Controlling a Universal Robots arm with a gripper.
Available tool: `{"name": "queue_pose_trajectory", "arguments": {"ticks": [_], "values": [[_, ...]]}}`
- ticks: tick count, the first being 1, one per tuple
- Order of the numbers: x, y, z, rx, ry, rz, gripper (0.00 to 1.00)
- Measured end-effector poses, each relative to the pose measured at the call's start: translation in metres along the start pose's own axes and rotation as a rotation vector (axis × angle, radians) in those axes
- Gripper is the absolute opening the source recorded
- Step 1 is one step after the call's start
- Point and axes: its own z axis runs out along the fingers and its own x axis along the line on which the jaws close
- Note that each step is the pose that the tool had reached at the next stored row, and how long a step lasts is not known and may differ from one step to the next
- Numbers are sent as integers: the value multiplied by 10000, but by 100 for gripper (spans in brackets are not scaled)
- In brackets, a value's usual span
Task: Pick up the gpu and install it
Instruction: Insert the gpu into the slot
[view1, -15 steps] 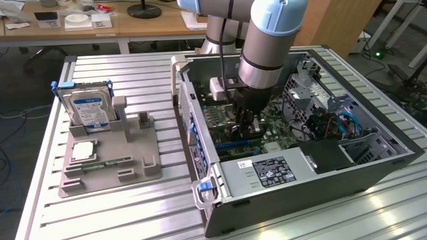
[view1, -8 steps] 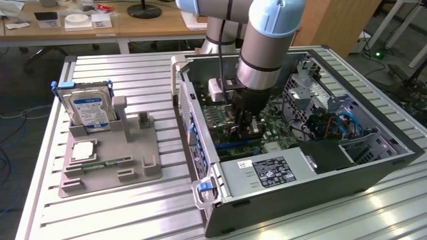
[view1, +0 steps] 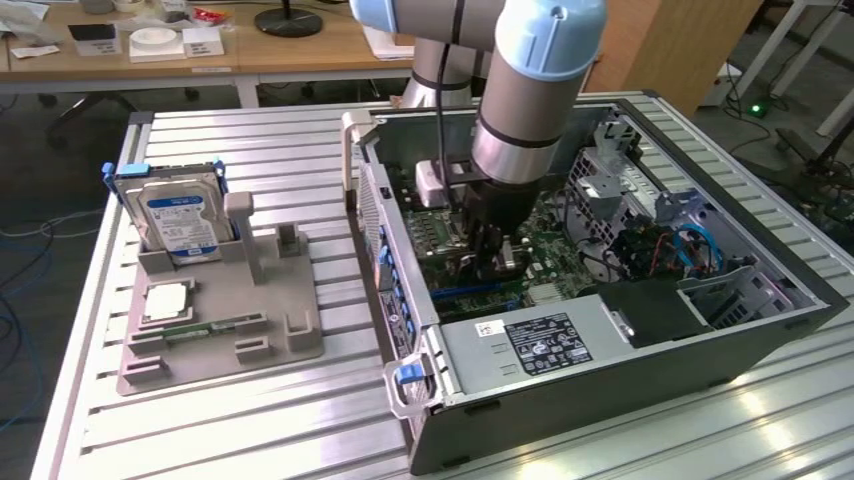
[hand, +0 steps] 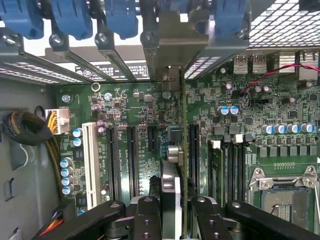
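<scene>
My gripper (view1: 489, 240) is down inside the open computer case (view1: 747, 330), above the motherboard (view1: 567, 262). It is opening around the gpu (hand: 182, 125), which the wrist view shows edge-on: a thin green board edge running along the expansion slots. The card's pale metal bracket (hand: 170, 45) sits against the rear slot openings beneath the blue clips. My black fingers (hand: 148, 220) are letting go of the card on both sides. In the exterior view the gpu (view1: 499, 262) stands upright below the fingers. I cannot tell whether its edge is fully down in the slot.
Left of the case, a grey fixture (view1: 227, 340) holds a silver hard drive (view1: 180, 220), a processor chip (view1: 167, 300) and a green memory stick (view1: 200, 330). The power supply (view1: 534, 345) and drive bays hem in the board. Cables (hand: 25, 130) lie beside the slots.
</scene>
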Motion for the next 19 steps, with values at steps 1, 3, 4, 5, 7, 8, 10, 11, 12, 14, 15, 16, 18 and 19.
{"name": "queue_pose_trajectory", "arguments": {"ticks": [1,3,4,5,7,8,10,11,12,14,15,16,18,19], "values": [[0,0,3,0,0,0,28],[0,1,10,0,0,1,28],[0,2,14,0,-1,0,28],[1,2,16,-1,1,1,28],[1,2,16,-1,3,1,28],[1,2,17,-1,3,1,28],[1,2,18,0,1,0,28],[0,2,17,0,1,1,28],[0,2,18,0,0,1,28],[0,2,18,0,1,0,28],[0,3,12,1,-2,1,28],[0,2,4,1,-2,1,28],[0,2,2,1,-3,1,28],[0,2,1,1,-2,1,28]]}}
